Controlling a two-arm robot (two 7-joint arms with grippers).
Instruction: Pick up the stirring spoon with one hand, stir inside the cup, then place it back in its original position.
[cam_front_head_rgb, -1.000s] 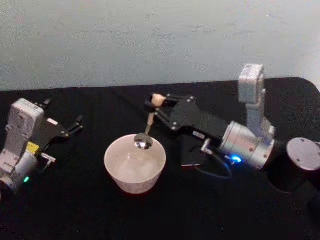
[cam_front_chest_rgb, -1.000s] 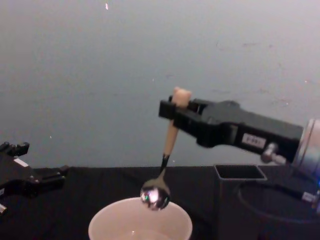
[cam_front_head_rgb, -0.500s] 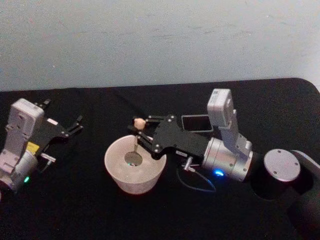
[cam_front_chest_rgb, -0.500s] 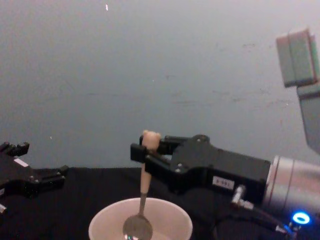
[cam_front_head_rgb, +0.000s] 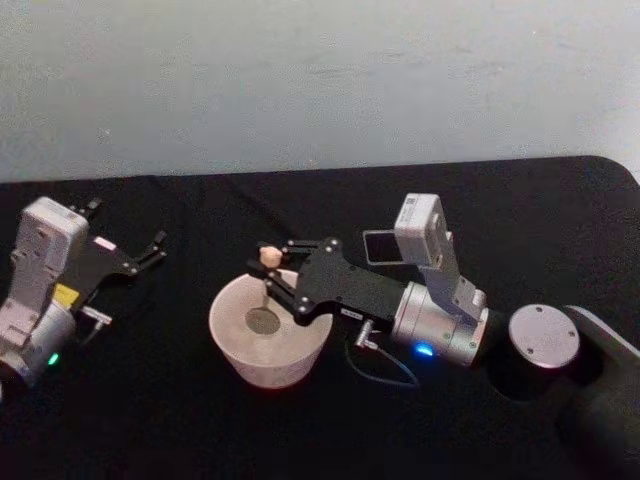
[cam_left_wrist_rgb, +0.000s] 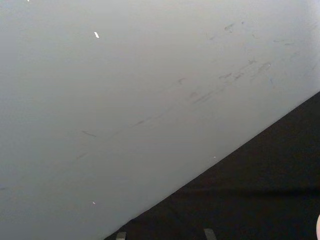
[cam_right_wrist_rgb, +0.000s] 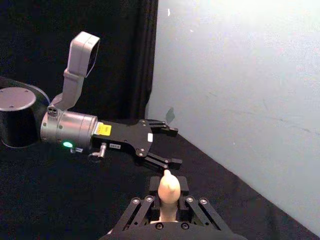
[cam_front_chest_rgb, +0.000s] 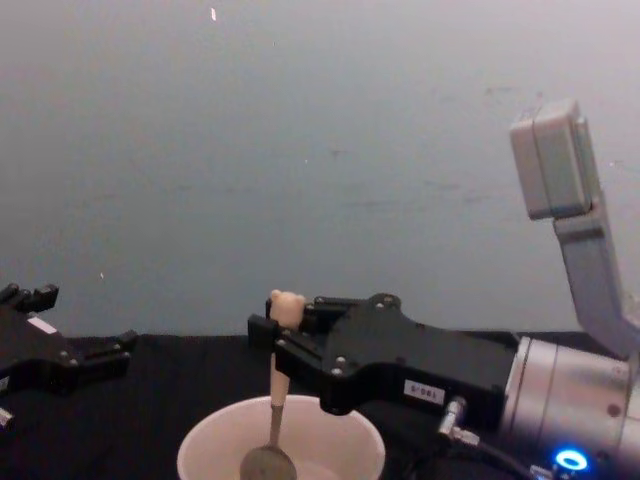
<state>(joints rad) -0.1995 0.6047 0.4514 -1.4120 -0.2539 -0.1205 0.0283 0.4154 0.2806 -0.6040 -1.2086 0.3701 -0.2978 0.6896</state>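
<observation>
The pale cream cup (cam_front_head_rgb: 266, 362) sits at the table's middle front, its rim low in the chest view (cam_front_chest_rgb: 342, 446). My right gripper (cam_front_head_rgb: 272, 272) reaches in from the right over the cup's rim and is shut on the stirring spoon (cam_front_head_rgb: 265, 290). The spoon stands nearly upright, its bear head (cam_front_chest_rgb: 287, 304) above the fingers and its metal bowl (cam_front_chest_rgb: 267, 464) down inside the cup. In the right wrist view the bear head (cam_right_wrist_rgb: 168, 188) pokes up between the fingers. The dark grey square holder (cam_front_head_rgb: 380, 247) stands behind my right wrist, partly hidden. My left gripper (cam_front_head_rgb: 128, 222) rests open at the far left.
The black table runs back to a pale wall. My right arm's silver wrist (cam_front_head_rgb: 440, 325) and round base (cam_front_head_rgb: 543, 338) take up the right side. My left gripper shows farther off, open (cam_right_wrist_rgb: 175, 146).
My right gripper moved left and down with the spoon. The spoon's bowl went from above the rim to inside the cup. The holder came into sight behind the arm in the head view. The left arm stayed put.
</observation>
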